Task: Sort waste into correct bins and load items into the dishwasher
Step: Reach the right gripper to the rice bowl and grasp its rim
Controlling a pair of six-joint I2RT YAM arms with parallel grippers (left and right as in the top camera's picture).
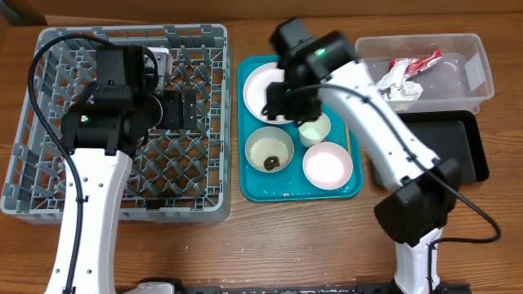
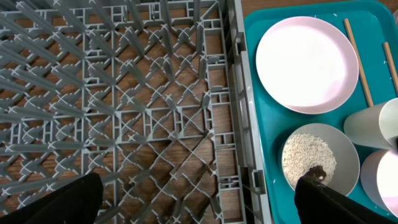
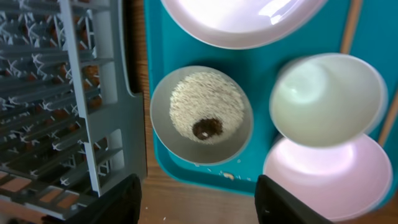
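The white plate, a white bowl holding rice and a brown lump, a small white cup and an empty white bowl sit on the teal tray. Two chopsticks lie along the tray's right side. The red-and-white wrapper and the napkin lie in the clear tub. The black tray holds nothing. My left gripper is open and empty over the grey rack. My right gripper is open and empty above the rice bowl's front edge.
The rack's right wall stands close beside the teal tray. A few loose rice grains lie on the tray by the rice bowl. My right arm crosses above the tray's right side and the black tray's left end.
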